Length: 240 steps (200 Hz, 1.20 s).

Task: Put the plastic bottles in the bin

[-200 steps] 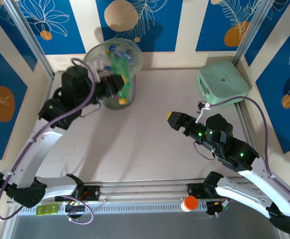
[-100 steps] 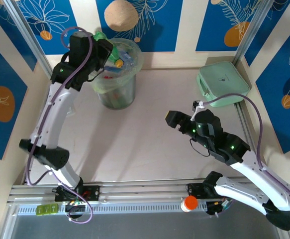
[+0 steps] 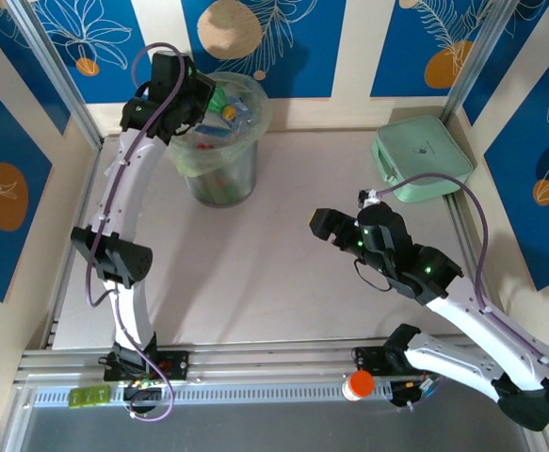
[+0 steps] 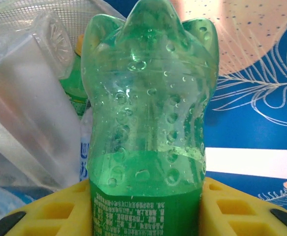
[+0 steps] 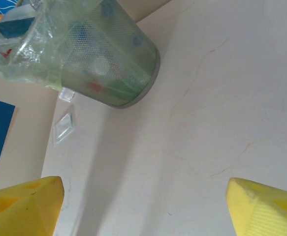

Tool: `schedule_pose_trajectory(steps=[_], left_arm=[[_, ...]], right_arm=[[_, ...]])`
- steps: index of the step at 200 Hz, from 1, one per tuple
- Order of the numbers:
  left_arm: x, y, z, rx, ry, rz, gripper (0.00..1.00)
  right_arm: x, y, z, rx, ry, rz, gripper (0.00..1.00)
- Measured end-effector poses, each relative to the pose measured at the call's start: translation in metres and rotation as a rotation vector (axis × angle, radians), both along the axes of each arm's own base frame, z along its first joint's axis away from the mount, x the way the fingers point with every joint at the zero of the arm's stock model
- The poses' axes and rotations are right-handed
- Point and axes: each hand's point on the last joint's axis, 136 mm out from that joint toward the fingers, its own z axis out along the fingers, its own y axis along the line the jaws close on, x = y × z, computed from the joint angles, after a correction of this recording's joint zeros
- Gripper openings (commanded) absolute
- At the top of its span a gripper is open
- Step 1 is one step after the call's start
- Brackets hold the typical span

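Left gripper is clamping a green bottle between its 2 yellow pads. It is gripping low on the labelled part, so the bottle's lumpy base is pointing away from the wrist. The bottle appears to be hanging over the mouth of the bin, which is standing at the far left of the table. Other bottles are lying in the bin just behind and beside it, some clear and some green. Right gripper is hovering above the middle of the table with its jaws wide apart and nothing between them. It is facing the bin, well apart from it, and a mint-green case is sitting at the far right corner. Judging by this, the step in hand is the drop of 1 bottle, with the carry to the bin looking complete. The next move is calling for the left jaws to part only once the bottle is sitting fully inside the rim. Since the pile inside is looking high, the bottle could roll off it, or catch on the thin liner and tip over the edge. A slight dip toward the pile before letting go would be lowering that risk.
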Motion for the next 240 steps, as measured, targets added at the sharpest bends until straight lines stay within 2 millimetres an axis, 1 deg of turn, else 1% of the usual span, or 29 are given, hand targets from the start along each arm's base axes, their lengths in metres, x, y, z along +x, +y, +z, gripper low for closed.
schedule_pose_trajectory(steps=[19, 34, 57, 71, 103, 137, 151, 162, 185, 197, 220, 240], left_arm=[[0.002, 0.007, -0.010, 0.002, 0.033, 0.005, 0.51], [0.003, 0.011, -0.011, 0.000, 0.038, 0.006, 0.56], [0.002, 0.011, -0.011, 0.000, 0.041, -0.004, 0.68], [0.001, 0.010, -0.010, 0.002, 0.038, -0.013, 0.72], [0.002, 0.011, -0.008, -0.004, 0.034, -0.014, 0.74], [-0.002, 0.019, -0.005, 0.002, 0.039, -0.003, 0.74], [-0.006, 0.026, 0.000, 0.030, 0.027, -0.001, 0.70], [-0.009, 0.031, 0.009, 0.077, -0.003, -0.012, 0.67], [-0.015, 0.039, 0.031, 0.191, -0.083, -0.050, 0.66], [-0.014, 0.038, 0.044, 0.250, -0.151, -0.085, 0.67], [-0.007, 0.024, 0.065, 0.298, -0.295, -0.186, 0.66], [0.010, 0.004, 0.074, 0.318, -0.397, -0.278, 0.66]], right_arm=[[0.004, 0.000, -0.006, -0.008, 0.021, -0.009, 0.86], [0.006, 0.000, -0.010, -0.009, 0.035, -0.011, 0.86], [0.008, 0.001, -0.012, -0.007, 0.047, -0.011, 0.86], [0.007, 0.002, -0.013, -0.004, 0.051, -0.010, 0.86], [0.007, 0.003, -0.015, 0.001, 0.060, -0.008, 0.86], [0.005, 0.003, -0.020, 0.004, 0.075, -0.008, 0.86], [0.005, 0.003, -0.020, 0.008, 0.077, -0.010, 0.86], [0.005, 0.004, -0.020, 0.009, 0.078, -0.008, 0.86], [0.005, 0.004, -0.021, 0.009, 0.078, -0.007, 0.86], [0.005, 0.004, -0.023, 0.010, 0.080, -0.004, 0.86], [0.005, 0.006, -0.030, 0.008, 0.091, 0.003, 0.86], [0.005, 0.009, -0.032, 0.006, 0.101, 0.013, 0.86]])
